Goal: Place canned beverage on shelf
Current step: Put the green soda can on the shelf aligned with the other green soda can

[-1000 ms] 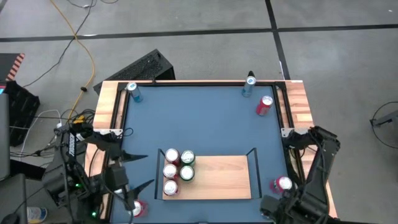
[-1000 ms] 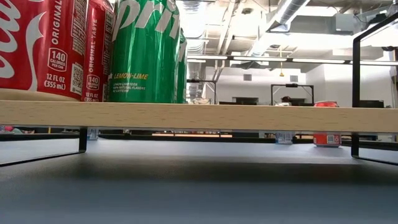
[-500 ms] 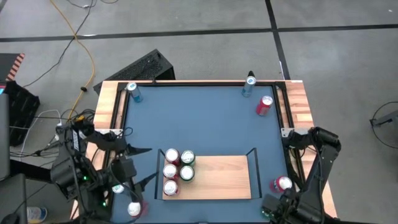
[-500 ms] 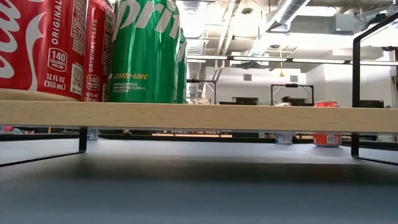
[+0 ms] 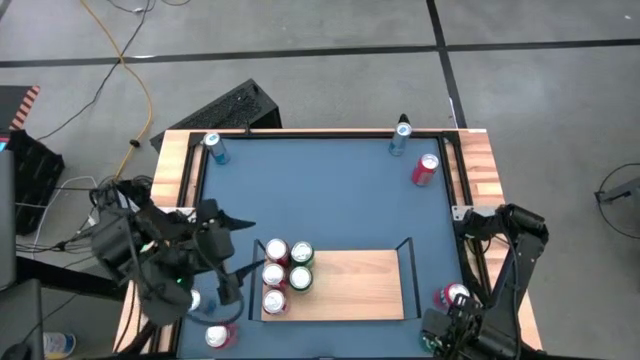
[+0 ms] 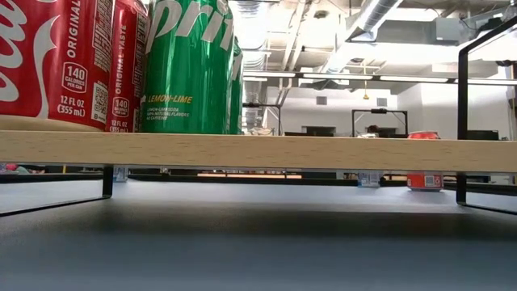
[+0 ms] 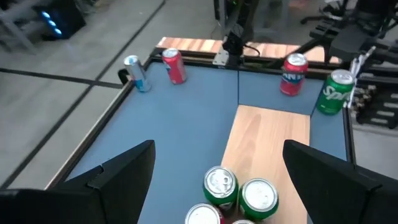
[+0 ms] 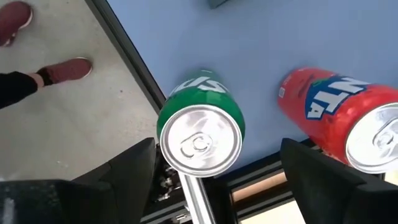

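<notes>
The green can (image 8: 199, 140) stands at the tabletop's (image 5: 340, 190) near right corner, off the shelf (image 5: 355, 285), right under my right gripper (image 8: 215, 148), whose fingers are spread wide either side of it and grasp nothing. A red can (image 8: 348, 124) stands just beside it, so I want to come straight down, centred, and clench below the rim without nudging that neighbour. Further in, my left gripper (image 7: 219, 146) hovers released above the shelf's filled end, where five cans (image 5: 285, 265) stand. The bare half looks like the place to aim. Three more cans wait along the far edge.
</notes>
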Controlling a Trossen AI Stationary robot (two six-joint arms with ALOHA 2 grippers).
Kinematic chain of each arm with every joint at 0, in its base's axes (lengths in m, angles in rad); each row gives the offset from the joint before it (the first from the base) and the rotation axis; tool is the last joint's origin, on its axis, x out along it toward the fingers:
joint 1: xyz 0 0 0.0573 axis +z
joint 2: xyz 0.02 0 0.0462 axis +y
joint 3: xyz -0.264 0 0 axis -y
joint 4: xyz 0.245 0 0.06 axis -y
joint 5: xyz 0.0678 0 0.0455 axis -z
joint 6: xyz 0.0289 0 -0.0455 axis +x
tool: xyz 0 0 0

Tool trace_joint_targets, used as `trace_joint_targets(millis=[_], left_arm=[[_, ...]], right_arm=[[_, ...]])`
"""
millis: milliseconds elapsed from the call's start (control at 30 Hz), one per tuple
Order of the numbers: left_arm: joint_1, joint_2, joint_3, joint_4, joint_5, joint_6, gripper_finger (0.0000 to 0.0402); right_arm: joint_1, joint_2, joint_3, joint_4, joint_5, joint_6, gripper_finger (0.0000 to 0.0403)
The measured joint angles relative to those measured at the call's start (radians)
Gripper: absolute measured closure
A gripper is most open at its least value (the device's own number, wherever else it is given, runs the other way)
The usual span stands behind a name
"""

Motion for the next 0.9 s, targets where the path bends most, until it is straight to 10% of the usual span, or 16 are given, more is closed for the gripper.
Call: trace_joint_targets(millis=[267,900], left_arm=[[0.089,0.0,0.0,0.054,0.149,0.101,0.0062],[0.079,0.0,0.0,0.057,0.147,0.135,0.0062]], right_arm=[[0.025,-0.001,0.018,-0.03,0.0,0.005,0.0073],[0.116,-0.005,0.019,-0.009,0.189,0.228,0.0074]])
